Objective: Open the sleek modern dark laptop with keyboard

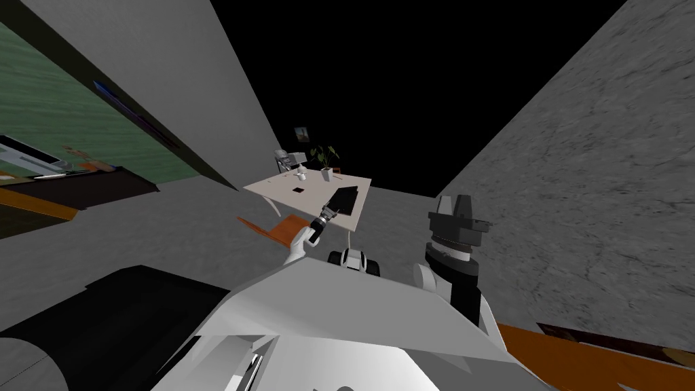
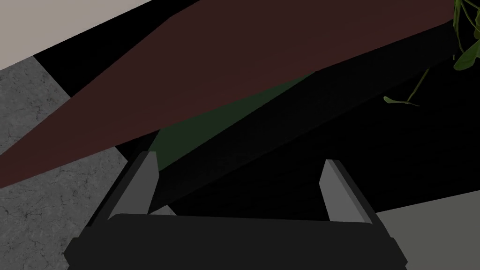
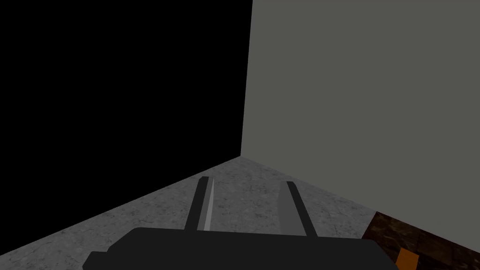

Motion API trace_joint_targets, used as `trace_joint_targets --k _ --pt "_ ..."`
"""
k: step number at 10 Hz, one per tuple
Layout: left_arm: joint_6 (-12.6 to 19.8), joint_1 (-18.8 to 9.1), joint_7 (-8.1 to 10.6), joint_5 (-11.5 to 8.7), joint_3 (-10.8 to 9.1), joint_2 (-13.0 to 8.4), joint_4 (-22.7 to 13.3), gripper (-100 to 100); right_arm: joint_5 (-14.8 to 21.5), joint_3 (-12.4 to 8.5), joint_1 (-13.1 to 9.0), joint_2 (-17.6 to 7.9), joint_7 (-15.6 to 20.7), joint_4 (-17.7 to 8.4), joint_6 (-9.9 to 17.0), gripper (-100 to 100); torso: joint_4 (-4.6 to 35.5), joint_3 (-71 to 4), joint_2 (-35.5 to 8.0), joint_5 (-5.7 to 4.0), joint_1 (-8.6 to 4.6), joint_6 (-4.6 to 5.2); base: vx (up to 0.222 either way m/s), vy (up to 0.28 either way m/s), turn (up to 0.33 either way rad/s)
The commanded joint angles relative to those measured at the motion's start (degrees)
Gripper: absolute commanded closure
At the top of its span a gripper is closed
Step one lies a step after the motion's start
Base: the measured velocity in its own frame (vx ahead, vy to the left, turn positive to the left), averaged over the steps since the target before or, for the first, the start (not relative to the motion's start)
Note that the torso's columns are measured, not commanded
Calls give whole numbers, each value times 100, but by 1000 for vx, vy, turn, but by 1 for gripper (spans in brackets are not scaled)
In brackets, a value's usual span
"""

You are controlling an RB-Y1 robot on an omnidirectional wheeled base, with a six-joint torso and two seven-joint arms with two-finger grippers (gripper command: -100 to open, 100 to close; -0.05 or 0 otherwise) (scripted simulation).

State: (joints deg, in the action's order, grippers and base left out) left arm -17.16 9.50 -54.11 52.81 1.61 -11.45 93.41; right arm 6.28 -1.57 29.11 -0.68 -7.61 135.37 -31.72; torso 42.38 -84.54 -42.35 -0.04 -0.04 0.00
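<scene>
Head view | laptop (image 1: pixel 344 199) long axis runs away | left pincer (image 2: pixel 239 158) spread

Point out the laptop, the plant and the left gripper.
laptop (image 1: pixel 347 198): head view, middle of its dark top.
plant (image 2: pixel 470 55): left wrist view, on a green leaf.
left gripper (image 2: pixel 240 158): left wrist view, midway between its open fingertips.

Leafy plant (image 1: pixel 325 157) beyond laptop (image 1: pixel 343 199), orange chair (image 1: pixel 282 229) beside table (image 1: pixel 277 184)

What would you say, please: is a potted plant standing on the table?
Yes, a potted plant stands at the far edge of the pale table.
</scene>
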Motion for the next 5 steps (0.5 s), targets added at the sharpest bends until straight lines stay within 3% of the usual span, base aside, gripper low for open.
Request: trace_joint_targets --k 1,2,3,5 --pt "418 -197 351 47 67 -251 150 -100 0 0 0 0 0 0 0 0 -1 3 -4 1 1 -1 -68 -10 -92" --pt "292 -125 242 35 43 -181 109 -100 0 0 0 0 0 0 0 0 0 3 -5 0 0 -1 -27 -3 -19" --pt "330 -127 271 39 48 -193 118 0 0 0 1 0 0 0 0 0 -5 -2 7 3 3 -3 -8 -1 5" --pt "334 -112 266 42 50 -194 101 0 0 0 1 0 0 0 0 0 -3 -4 7 2 4 0 0 0 0"
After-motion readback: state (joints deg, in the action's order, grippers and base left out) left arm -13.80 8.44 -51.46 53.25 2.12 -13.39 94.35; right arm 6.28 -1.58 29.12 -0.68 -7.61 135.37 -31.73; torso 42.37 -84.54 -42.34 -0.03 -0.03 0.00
